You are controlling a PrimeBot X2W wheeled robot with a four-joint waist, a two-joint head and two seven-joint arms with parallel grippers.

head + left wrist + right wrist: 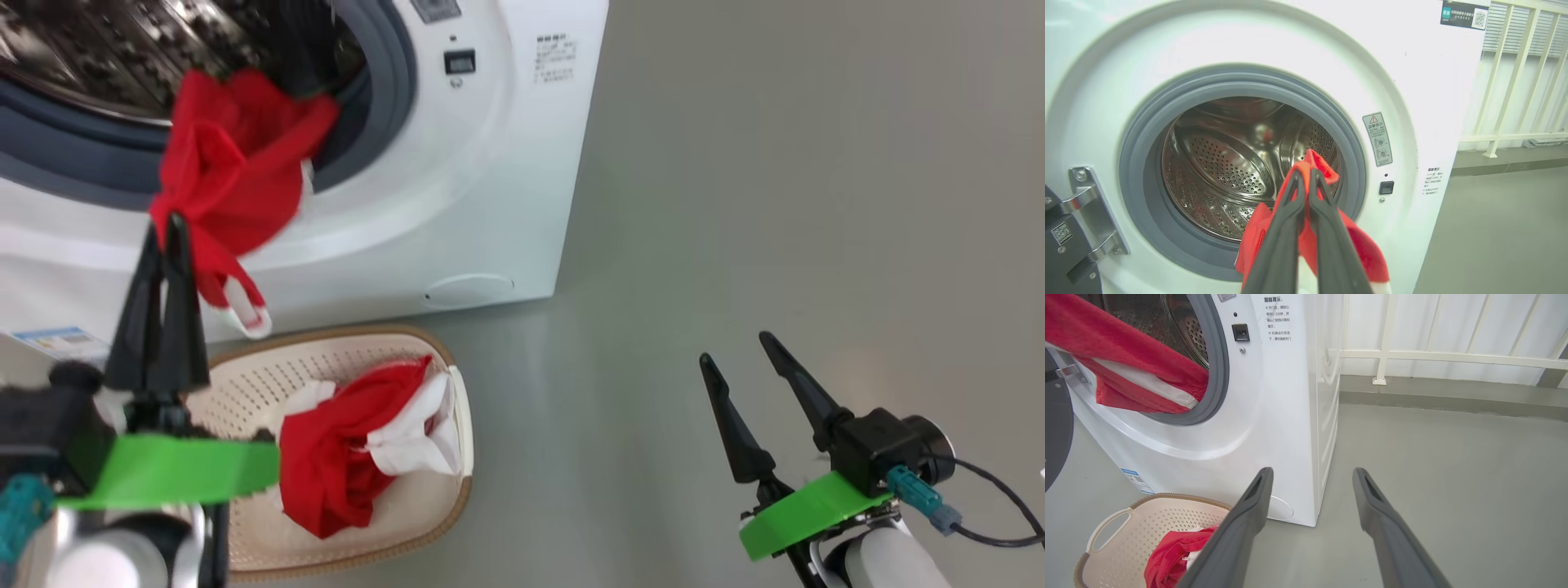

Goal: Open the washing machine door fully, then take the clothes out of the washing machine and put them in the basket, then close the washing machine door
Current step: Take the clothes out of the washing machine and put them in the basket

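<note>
Red garment point(237, 163) is clamped at the tips of our left jaws, which are shut on it just outside the washing machine point(490, 163) mouth. Its length runs from the jaws back to the far right edge of the opening, with one end dangling over the basket point(261, 384). Our right jaws stand wide and empty.

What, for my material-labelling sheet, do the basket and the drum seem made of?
The basket: likely moulded plastic, matte cream, given its even rows of holes; its rim looks brown and woven. The drum: probably polished steel, with mirror-bright reflections and punched holes.
</note>
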